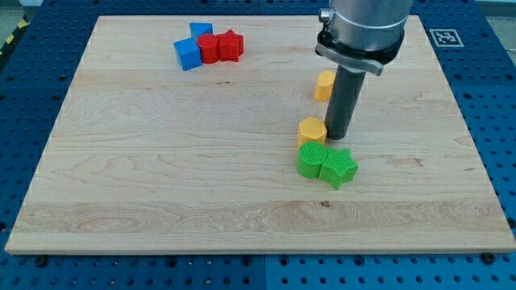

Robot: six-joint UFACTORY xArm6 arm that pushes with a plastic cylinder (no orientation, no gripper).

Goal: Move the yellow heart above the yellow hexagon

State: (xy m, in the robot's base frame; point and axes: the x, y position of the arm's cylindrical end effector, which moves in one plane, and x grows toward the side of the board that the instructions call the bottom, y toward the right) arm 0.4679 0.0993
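Observation:
The yellow hexagon lies right of the board's middle, touching the top of a green block. A second yellow block, the yellow heart, sits above it toward the view's top, partly hidden behind the rod. My tip rests on the board just right of the yellow hexagon, close to it, and below the yellow heart.
A green cylinder and a green star lie side by side just below the hexagon and my tip. At the top left, two blue blocks, a red block and a red star cluster together on the wooden board.

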